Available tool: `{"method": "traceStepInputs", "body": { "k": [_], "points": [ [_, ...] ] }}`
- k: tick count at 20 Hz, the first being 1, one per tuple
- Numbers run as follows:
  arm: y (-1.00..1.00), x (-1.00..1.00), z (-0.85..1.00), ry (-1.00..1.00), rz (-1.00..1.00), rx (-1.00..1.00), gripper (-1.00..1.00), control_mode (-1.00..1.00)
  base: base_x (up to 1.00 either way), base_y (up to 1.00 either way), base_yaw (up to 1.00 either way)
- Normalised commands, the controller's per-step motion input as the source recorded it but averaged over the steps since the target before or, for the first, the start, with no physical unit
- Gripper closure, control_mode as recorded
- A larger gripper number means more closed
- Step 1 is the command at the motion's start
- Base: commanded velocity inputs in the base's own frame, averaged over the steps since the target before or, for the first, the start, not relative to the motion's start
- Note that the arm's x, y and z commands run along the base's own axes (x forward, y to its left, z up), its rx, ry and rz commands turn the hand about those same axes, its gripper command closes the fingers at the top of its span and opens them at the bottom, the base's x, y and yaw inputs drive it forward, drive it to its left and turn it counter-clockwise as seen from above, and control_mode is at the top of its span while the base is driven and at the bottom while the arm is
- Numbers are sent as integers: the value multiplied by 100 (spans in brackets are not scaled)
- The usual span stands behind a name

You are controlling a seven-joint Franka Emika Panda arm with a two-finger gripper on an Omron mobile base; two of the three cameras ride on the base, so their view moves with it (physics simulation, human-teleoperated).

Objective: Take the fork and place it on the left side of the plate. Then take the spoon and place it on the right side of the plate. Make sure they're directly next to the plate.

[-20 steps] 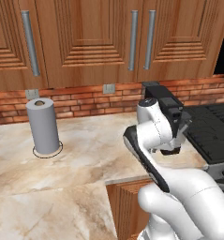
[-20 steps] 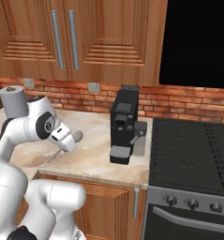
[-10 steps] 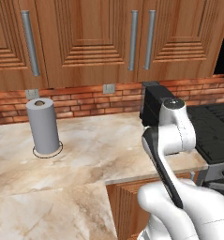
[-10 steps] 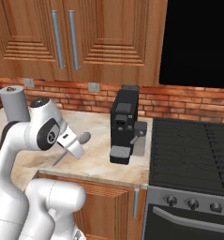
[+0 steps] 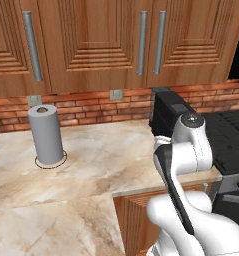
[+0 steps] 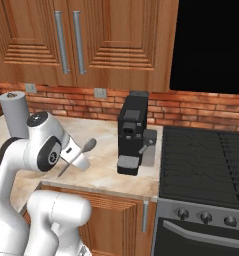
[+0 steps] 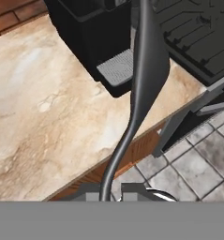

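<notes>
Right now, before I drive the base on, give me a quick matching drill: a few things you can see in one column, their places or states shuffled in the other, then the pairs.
1. slim grey metal spoon
2. grey paper towel roll
3. black coffee machine
4. black stove top

A. stands upright at the counter's far left, near the brick wall
B. lies right of the coffee machine
C. held up over the counter in the shut fingers
D. stands at the counter's right end, beside the stove

Pairs: 1-C, 2-A, 3-D, 4-B
</notes>
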Motion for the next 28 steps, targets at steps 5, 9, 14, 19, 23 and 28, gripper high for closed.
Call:
{"method": "traceStepInputs", "body": {
  "k": [5,9,14,19,23,28],
  "points": [
    [0,5,0,0,3,0,100,-100,0,0,0],
    [0,0,0,0,4,0,100,-100,0,0,0],
    [0,0,0,0,2,0,100,100,0,0,1],
    [0,0,0,0,0,0,100,100,-32,-1,0],
    [0,0,0,0,0,0,100,100,-64,-8,0],
    [0,0,0,0,0,0,100,100,-85,-18,0]
  ]
}}
